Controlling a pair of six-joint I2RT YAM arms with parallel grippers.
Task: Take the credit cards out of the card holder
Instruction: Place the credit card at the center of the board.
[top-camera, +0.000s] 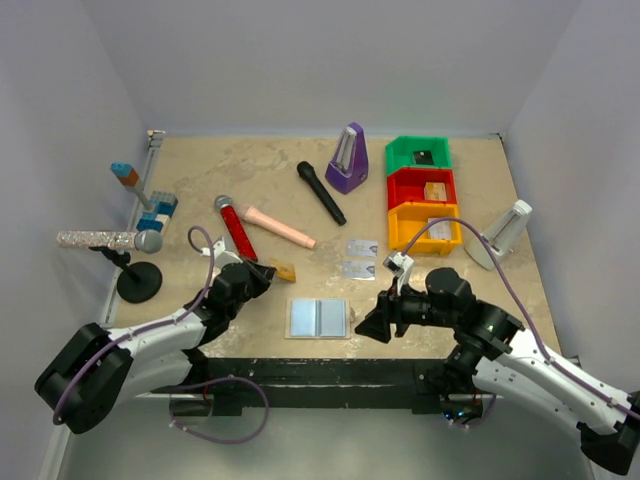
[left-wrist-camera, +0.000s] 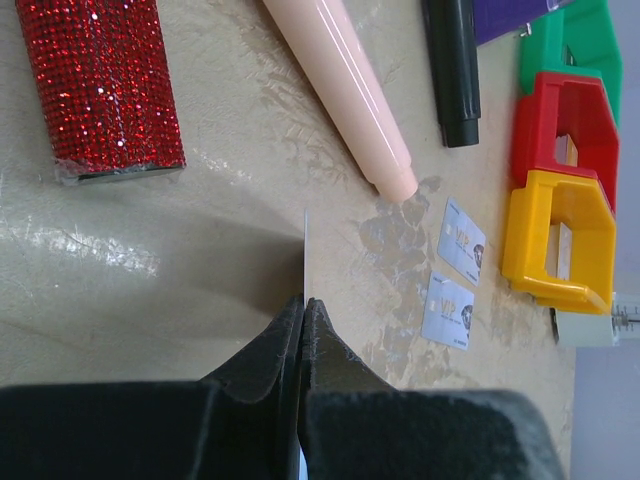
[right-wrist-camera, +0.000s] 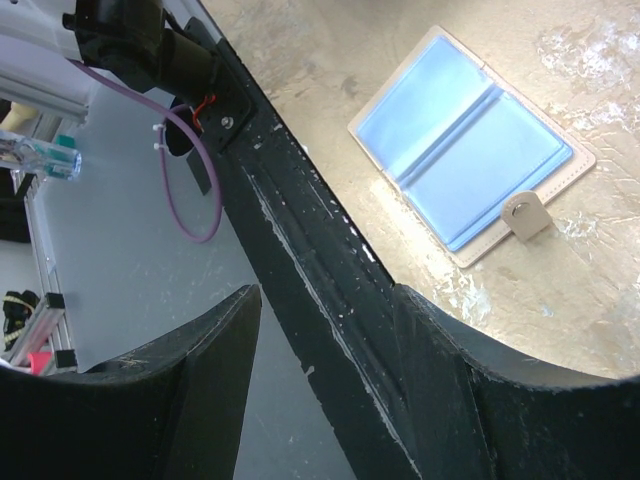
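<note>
The credit card (left-wrist-camera: 304, 245) you hold is thin, stiff, light and slick. Your left gripper (left-wrist-camera: 302, 302) pinches its edge, low over the surface (top-camera: 250, 170), left of the open card holder (top-camera: 318, 317). Two silver cards (top-camera: 361, 245) lie beyond. Your right gripper (right-wrist-camera: 330, 300) hangs wide and empty, tilted down beside the holder.

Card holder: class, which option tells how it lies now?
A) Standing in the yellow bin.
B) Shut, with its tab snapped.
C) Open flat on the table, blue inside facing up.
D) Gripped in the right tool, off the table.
C: the card holder lies spread open on the table, both light blue panels facing up and its snap tab loose at one edge.
</note>
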